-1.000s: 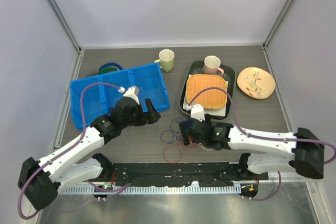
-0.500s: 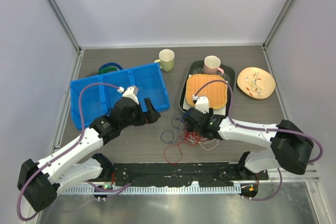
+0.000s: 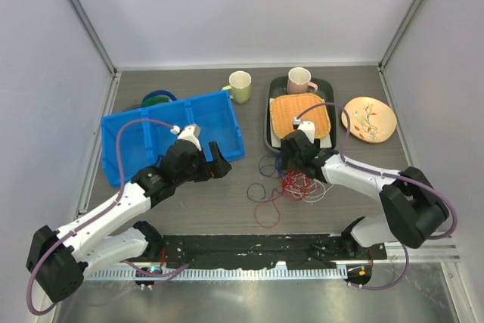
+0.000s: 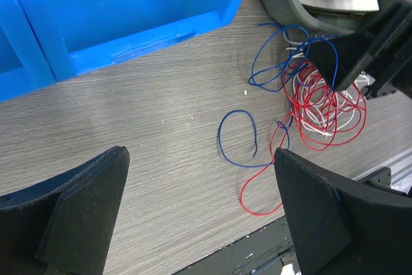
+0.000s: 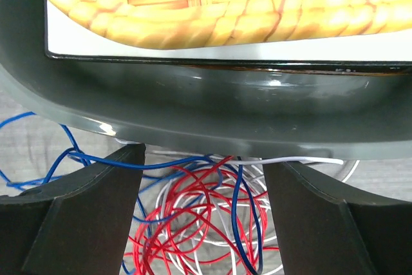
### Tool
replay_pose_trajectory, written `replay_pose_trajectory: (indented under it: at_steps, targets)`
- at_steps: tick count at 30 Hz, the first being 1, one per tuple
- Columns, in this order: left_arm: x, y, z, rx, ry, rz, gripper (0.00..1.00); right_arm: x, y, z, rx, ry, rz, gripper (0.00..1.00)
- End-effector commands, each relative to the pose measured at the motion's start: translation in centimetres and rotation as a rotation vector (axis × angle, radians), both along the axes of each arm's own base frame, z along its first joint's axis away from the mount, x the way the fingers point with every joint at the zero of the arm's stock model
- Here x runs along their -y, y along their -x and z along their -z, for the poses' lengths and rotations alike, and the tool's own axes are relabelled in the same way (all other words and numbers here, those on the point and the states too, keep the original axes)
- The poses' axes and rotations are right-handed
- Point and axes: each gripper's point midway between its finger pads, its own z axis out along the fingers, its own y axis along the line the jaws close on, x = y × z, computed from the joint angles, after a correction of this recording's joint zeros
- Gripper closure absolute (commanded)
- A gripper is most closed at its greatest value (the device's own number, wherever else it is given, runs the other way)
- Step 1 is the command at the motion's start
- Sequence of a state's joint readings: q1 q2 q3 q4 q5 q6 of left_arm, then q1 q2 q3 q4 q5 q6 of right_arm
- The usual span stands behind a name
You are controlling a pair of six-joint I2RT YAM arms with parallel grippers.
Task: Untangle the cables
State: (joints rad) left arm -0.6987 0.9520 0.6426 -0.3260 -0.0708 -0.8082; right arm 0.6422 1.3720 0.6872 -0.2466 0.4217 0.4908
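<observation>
Your right hand (image 5: 205,181) hung spread and empty, the cables (image 5: 193,230) tangled just ahead between its fingers, on the surface (image 4: 161,127) against the tray (image 5: 193,117); your left hand (image 4: 199,159), also unclenched, sat farther left.

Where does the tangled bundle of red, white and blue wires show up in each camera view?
Top external: the tangled bundle of thin red, white and blue wires lies at centre.
Left wrist: bundle at the right, mid-height.
Right wrist: bundle at bottom centre.
Shared landmark: the dark grey tray holding a woven yellow mat, next to the bundle in every view.
</observation>
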Motion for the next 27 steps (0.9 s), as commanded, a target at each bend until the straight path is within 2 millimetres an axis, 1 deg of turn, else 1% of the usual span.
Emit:
replay_pose_trajectory:
  at_steps: [1,2,3,4,5,6,7,9,10,11,13,14,15,17,19,20,21,22,23,24,25,26,27]
  targets:
    - [0.4,-0.8,-1.1,0.038,0.020,-0.012,0.00,-2.4,-6.6,-4.5,0.202,-0.076,-0.015,0.21]
    - [0.4,-0.7,-1.1,0.038,0.020,-0.012,0.00,-2.2,-7.3,-4.9,0.213,-0.076,-0.008,0.21]
    - [0.3,-0.7,-1.2,0.038,0.019,-0.013,0.00,-2.2,-7.7,-4.4,0.206,-0.065,-0.004,0.20]
    - [0.3,-0.7,-1.1,0.038,0.018,-0.014,0.00,-2.1,-8.2,-4.6,0.217,-0.055,0.009,0.19]
    - [0.3,-0.7,-1.2,0.039,0.022,-0.016,0.00,-2.0,-8.9,-5.1,0.231,-0.050,0.018,0.18]
    - [0.2,-0.7,-1.1,0.038,0.018,-0.019,0.00,-2.0,-9.2,-5.0,0.232,-0.041,0.025,0.17]
    - [0.2,-0.7,-1.2,0.039,0.019,-0.019,0.00,-2.4,-9.9,-5.7,0.249,-0.053,0.026,0.17]
    - [0.2,-0.7,-1.1,0.035,0.017,-0.018,0.00,-2.6,-10.5,-5.6,0.243,-0.054,0.014,0.16]
    - [0.3,-0.7,-1.2,0.035,0.019,-0.016,0.00,-3.1,-10.9,-6.2,0.252,-0.067,0.001,0.16]
    - [0.3,-0.7,-1.1,0.031,0.016,-0.015,0.00,-3.1,-11.1,-6.2,0.252,-0.066,0.000,0.16]
    - [0.3,-0.6,-1.0,0.028,0.018,-0.013,0.00,-3.6,-11.0,-6.3,0.235,-0.075,-0.025,0.14]
    - [0.3,-0.6,-1.0,0.028,0.019,-0.012,0.00,-3.8,-10.5,-6.2,0.211,-0.081,-0.039,0.13]
    - [0.3,-0.6,-1.1,0.029,0.020,-0.012,0.00,-3.7,-9.7,-5.7,0.174,-0.083,-0.046,0.13]
    - [0.4,-0.5,-1.0,0.025,0.020,-0.008,0.00,-3.1,-7.7,-5.1,0.136,-0.090,-0.050,0.13]
    - [0.4,-0.6,-1.0,0.025,0.022,-0.007,0.00,-1.5,-4.7,-3.0,0.050,-0.056,-0.037,0.12]
    - [0.7,-0.5,-0.8,0.021,0.024,0.002,0.00,-0.9,-3.7,-3.3,0.047,-0.059,-0.035,0.12]
    - [0.9,-0.6,-0.8,0.021,0.027,0.007,0.00,-0.4,-2.6,-2.9,0.032,-0.057,-0.032,0.12]
    - [1.2,-0.6,-0.7,0.020,0.027,0.014,0.00,0.6,-0.9,-1.1,-0.004,-0.049,-0.017,0.12]
    - [1.6,-0.7,-0.5,0.017,0.028,0.026,0.00,1.0,-0.4,-1.4,0.019,-0.069,-0.010,0.12]
    - [2.0,-0.6,-0.4,0.013,0.023,0.040,0.00,0.7,-0.3,-1.2,0.032,-0.089,-0.019,0.12]
    - [2.4,-0.8,-0.7,0.019,0.020,0.053,0.00,0.8,0.4,-0.5,0.019,-0.095,-0.032,0.15]
    - [2.7,-0.8,-0.8,0.020,0.015,0.065,0.00,0.5,0.5,-0.7,0.018,-0.106,-0.054,0.17]
    - [3.4,-0.8,-0.7,0.016,0.008,0.082,0.00,-0.4,0.9,-0.8,0.000,-0.142,-0.094,0.20]
